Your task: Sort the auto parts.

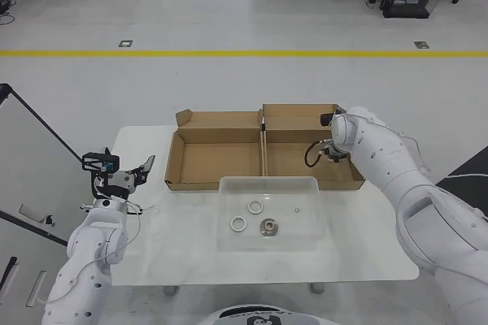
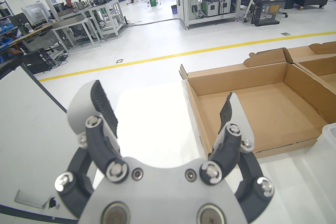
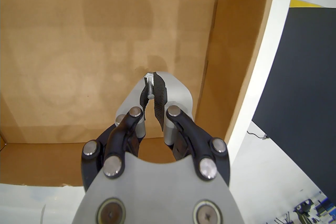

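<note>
While the right gripper [image 3: 151, 93] hangs over the floor of the right-hand cardboard box [image 3: 65, 51] with its pads pressed together on a small threaded bolt [image 3: 150, 88], the step in hand looks to me like the drop-off of that one part. The bolt lies along the pads with its hex head at the far end, toward the box floor straight below the fingertips. A side wall of the box stands just beside them. The next move, as I judge it, calls for the fingers to part so the bolt falls free, then a lift straight up without brushing that wall. The left gripper [image 2: 162, 89] hovers with its fingers spread wide and nothing between them, the left-hand cardboard box [image 2: 262, 109] just beside it. Back toward the robot from the right gripper, the clear bin [image 1: 268, 180] holds two white rings [image 1: 238, 223], a round metal part [image 1: 267, 227] and a tiny piece [image 1: 298, 209] too small to name, so most of the sorting seems yet to come. I cannot tell whether the bolt's head touches the cardboard. The pads cover much of its shank, and from above the wrist hides the grip.
</note>
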Tool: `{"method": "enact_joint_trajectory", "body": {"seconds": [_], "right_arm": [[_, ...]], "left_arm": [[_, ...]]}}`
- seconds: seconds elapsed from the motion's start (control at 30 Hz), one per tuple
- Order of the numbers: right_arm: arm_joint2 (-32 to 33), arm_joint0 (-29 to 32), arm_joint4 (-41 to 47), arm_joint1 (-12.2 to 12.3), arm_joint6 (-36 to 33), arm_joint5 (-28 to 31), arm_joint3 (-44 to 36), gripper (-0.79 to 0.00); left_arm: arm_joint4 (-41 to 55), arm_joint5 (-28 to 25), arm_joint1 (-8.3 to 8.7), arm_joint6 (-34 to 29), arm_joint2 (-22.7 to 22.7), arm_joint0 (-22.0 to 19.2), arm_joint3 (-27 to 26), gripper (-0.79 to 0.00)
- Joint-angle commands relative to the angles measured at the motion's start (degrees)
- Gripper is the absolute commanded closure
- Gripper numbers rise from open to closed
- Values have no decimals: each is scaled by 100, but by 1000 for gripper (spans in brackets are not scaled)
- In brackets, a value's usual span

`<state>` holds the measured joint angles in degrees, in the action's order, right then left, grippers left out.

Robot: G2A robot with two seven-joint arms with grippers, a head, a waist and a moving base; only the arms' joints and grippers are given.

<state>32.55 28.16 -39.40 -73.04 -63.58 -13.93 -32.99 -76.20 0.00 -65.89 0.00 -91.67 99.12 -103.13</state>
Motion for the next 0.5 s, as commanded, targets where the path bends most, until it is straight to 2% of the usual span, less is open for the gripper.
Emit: {"method": "enact_joint_trajectory", "body": {"seconds": [0.0, 0.2, 0.23, 0.3, 0.37, 0.4, 0.47], "right_arm": [[-10, -7, -5, -40, 6, 27, 87, 0], [-7, -31, 6, -148, 47, 94, 335, 0], [-6, -35, 3, -164, 49, 104, 370, -28], [-1, -46, 0, -194, 60, 111, 431, -228], [6, -58, -11, -221, 90, 112, 483, -357], [16, -63, -9, -233, 117, 109, 505, -379], [30, -80, -25, -251, 150, 116, 540, -563]], "left_arm": [[0, 0, 0, 0, 0, 0, 0, -785], [0, 0, 0, 0, 0, 0, 0, -785], [0, 0, 0, 0, 0, 0, 0, -785], [0, 0, 0, 0, 0, 0, 0, -785], [0, 0, 0, 0, 0, 0, 0, -785], [0, 0, 0, 0, 0, 0, 0, -785], [0, 0, 0, 0, 0, 0, 0, -785]]}}
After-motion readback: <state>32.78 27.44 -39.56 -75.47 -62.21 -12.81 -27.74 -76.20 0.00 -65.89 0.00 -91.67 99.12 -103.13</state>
